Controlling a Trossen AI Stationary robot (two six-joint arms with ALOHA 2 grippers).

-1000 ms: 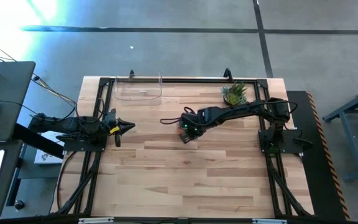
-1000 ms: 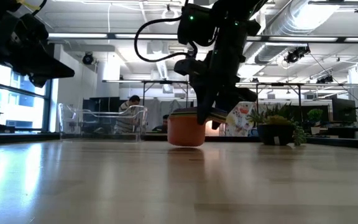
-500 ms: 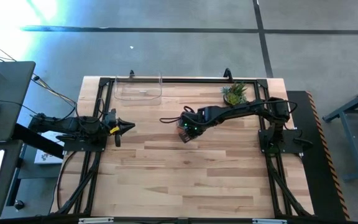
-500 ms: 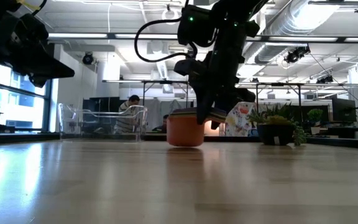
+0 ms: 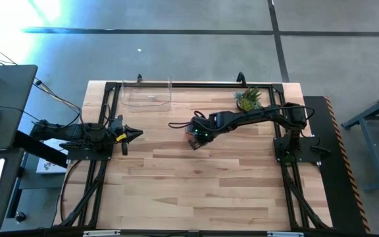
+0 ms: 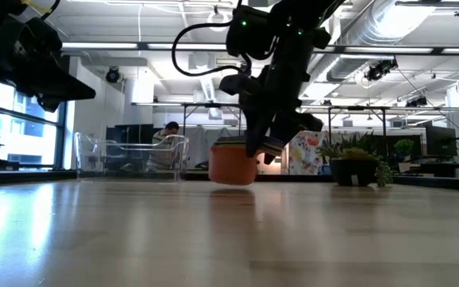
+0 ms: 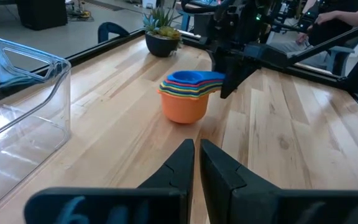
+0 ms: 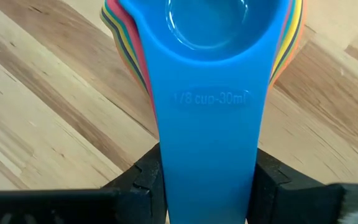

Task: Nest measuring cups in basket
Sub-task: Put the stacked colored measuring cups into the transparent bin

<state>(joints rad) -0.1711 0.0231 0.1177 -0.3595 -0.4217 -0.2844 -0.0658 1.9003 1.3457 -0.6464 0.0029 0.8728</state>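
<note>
The measuring cups [image 7: 185, 99] are nested in one stack, orange outermost and blue on top, near the table's middle. They also show in the low view [image 6: 232, 166] and fill the right wrist view [image 8: 204, 25]. My right gripper [image 5: 193, 139] is shut on the stack's handles. The clear basket [image 5: 147, 94] stands at the far edge, left of the stack, with nothing in it. My left gripper [image 5: 139, 133] is shut and waits at the table's left side, pointing toward the stack. My right gripper [image 8: 207, 186] pinches the stacked handles [image 8: 207, 143] between its two fingers, one on each long side edge, near the free end. The fingers come slanting down from the table's right, along the handles. The stack sits upright; whether its orange bottom [image 6: 232, 182] touches the table I cannot tell.
A small potted plant [image 5: 249, 99] stands at the far edge, right of the stack. Bare wood lies between the stack and the basket [image 7: 17, 106], and across the near half of the table. A person sits in the room beyond the basket.
My right gripper has carried the stack a short way toward the table's left, toward the basket. The hold on the handles is unchanged, and the stack has stayed upright. My left arm has kept still.
</note>
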